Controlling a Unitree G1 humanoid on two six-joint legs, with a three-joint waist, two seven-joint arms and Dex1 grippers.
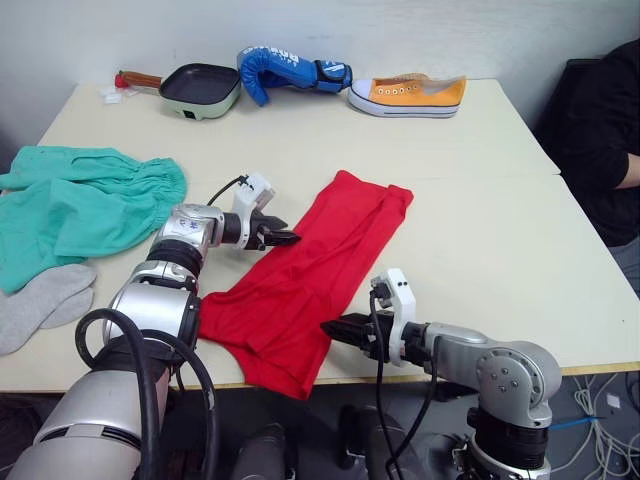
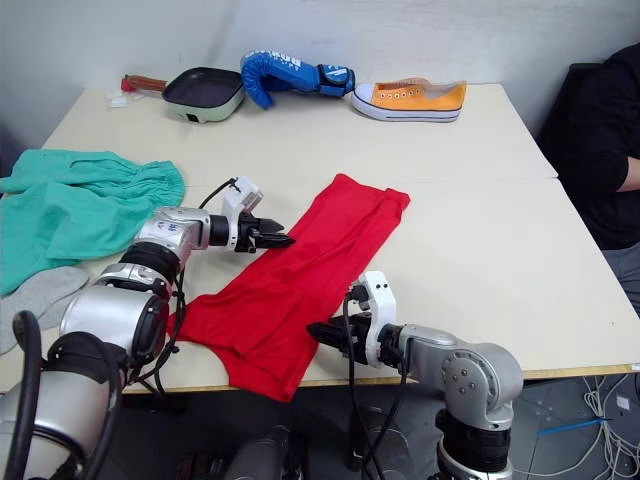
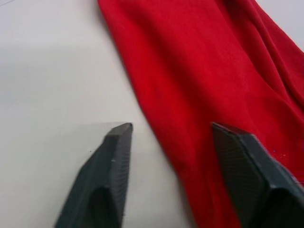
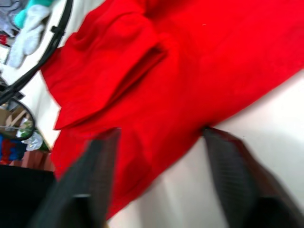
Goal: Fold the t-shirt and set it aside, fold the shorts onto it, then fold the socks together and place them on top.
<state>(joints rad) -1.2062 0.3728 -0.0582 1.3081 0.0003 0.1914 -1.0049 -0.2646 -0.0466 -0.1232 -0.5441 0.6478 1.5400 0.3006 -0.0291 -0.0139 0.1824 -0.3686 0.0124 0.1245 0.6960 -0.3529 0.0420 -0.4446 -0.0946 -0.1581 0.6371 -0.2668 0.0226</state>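
Both grippers, left (image 1: pixel 292 238) and right (image 1: pixel 330 327), flank the folded t-shirt (image 1: pixel 310 275) mid-table (image 1: pixel 480 210), jaws wide in the wrist views, while head views show shorts (image 1: pixel 75 205) and socks (image 1: pixel 40 300) leftward.

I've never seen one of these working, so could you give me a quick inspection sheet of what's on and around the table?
Surface: pale table, two tops joined.
Job's things: red shirt folded into a long strip; teal shorts bunched; grey socks by the near edge.
Clutter: pan, blue boxing glove, orange shoe along the far edge.
Tools: left tool and right tool both open at the shirt's edges.
Cables: black leads on both arms.
Surroundings: seated person, wall.
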